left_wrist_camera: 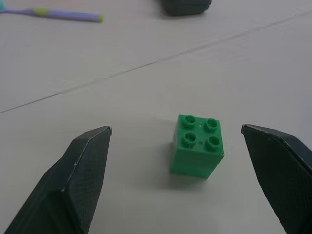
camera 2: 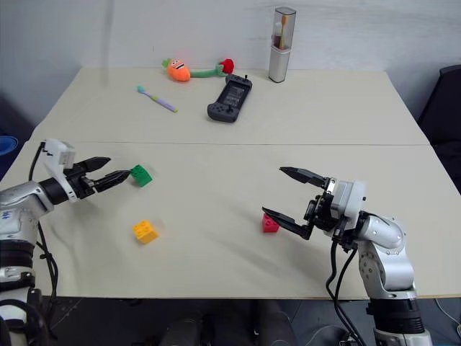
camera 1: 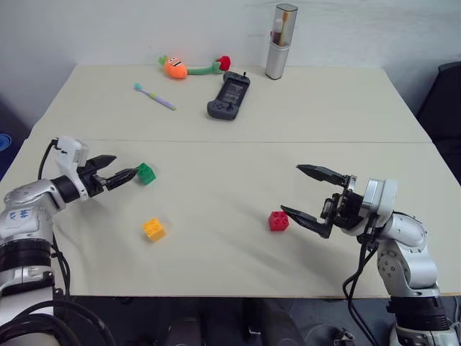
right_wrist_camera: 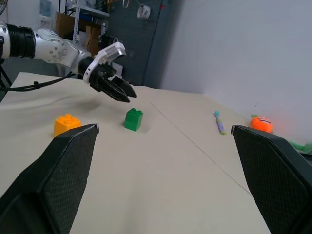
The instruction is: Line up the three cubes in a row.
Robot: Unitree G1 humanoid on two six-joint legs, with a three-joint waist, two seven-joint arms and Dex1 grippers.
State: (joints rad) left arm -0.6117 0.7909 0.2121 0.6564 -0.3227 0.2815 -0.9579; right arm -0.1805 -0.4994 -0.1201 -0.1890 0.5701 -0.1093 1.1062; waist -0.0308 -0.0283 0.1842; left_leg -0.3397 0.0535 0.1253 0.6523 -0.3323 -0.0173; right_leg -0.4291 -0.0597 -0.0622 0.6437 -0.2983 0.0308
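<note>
The left hand [left_wrist_camera: 175,183], fingers apart, faces the green cube [left_wrist_camera: 197,145]: light, rigid, likely slick plastic, best pinched across its flat sides.

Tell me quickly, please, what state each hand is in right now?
Left hand: open, holding nothing, at the green cube.
Right hand: open, holding nothing, beside the red cube.

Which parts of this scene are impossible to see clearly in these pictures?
- Right eye view: the right end effector covers part of the small red studded plastic cube.
- Left wrist view: the picture edge cuts off the dark handheld controller.
- Head views: the contents of the tall silver cylindrical holder are too small to identify.
</note>
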